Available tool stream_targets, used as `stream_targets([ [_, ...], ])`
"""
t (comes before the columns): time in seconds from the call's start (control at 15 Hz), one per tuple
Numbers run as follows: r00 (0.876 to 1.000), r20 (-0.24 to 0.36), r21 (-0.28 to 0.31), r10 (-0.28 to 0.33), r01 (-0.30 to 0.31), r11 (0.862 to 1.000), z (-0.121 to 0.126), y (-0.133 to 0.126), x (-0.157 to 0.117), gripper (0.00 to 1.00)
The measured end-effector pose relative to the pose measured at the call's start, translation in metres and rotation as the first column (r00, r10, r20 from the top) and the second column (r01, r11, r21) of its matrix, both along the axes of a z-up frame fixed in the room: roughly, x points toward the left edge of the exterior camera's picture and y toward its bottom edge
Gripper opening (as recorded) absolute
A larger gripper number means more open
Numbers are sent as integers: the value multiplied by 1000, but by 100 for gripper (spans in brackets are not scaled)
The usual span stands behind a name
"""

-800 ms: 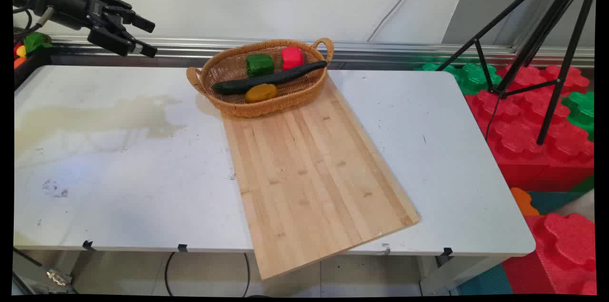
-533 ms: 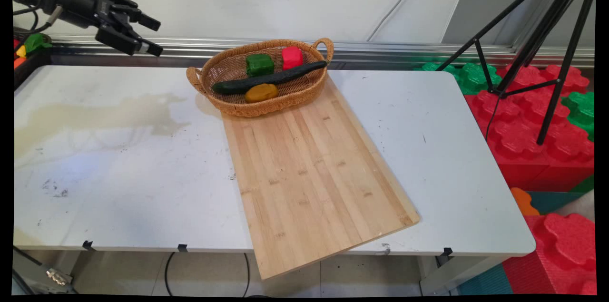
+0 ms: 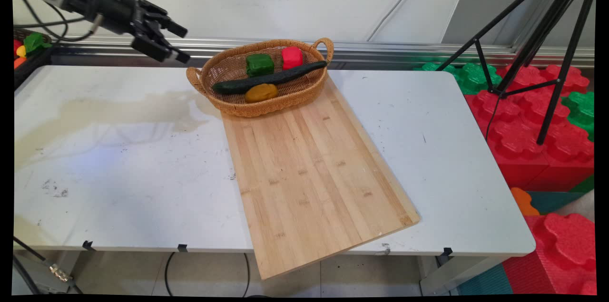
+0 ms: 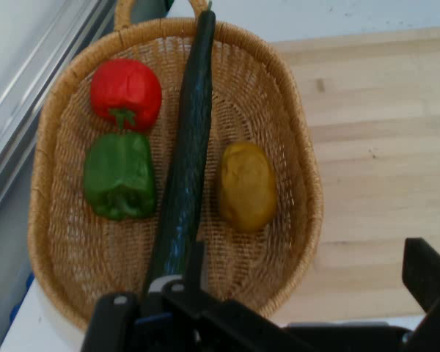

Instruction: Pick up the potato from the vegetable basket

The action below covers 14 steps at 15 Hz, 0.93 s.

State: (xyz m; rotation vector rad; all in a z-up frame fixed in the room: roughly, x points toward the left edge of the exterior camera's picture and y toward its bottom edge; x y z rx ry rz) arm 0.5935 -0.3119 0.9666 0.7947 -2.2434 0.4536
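Four foods, a cucumber (image 3: 269, 78), green pepper (image 3: 260, 64), tomato (image 3: 292, 57) and potato (image 3: 261, 92), lie in the wicker basket (image 3: 266, 106) on the board's (image 3: 314, 169) far end, while the tool (image 3: 183, 46) hangs released and empty just left of it, above the surface (image 3: 119, 173)

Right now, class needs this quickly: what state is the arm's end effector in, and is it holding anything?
End effector: open, holding nothing, up in the air just left of the wicker basket.

A lab: tripod (image 3: 537, 45), foam blocks (image 3: 533, 131), white table (image 3: 119, 159).
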Motion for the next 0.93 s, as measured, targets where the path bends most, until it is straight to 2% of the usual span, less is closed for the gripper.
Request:
stream_targets([
  [0.53, 999, 36, 35, -18, 16, 999, -28, -48, -38, 100],
  [0.93, 997, 75, 72, -27, 21, 997, -51, -85, -57, 100],
])
